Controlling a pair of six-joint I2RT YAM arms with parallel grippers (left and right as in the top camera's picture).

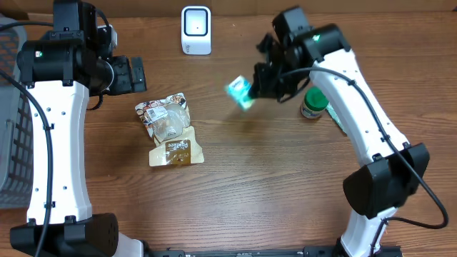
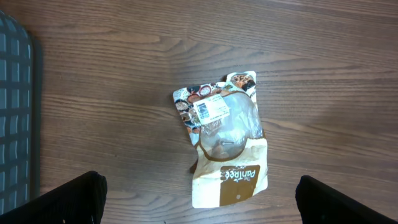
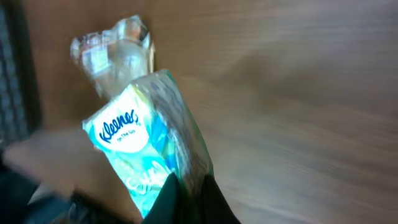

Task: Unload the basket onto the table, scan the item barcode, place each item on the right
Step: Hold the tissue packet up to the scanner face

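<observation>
Kleenex pack (image 3: 140, 149), clamped in right gripper (image 3: 189, 190)

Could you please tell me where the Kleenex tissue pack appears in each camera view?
Overhead: the Kleenex tissue pack is right of centre, held in the right pincer.
Left wrist: not in it.
Right wrist: the pack fills the lower left-centre, pinched at its bottom edge.
Shared landmark: the snack pouch, left of centre overhead, central for the left wrist, probably the top-left blur for the right wrist.
</observation>
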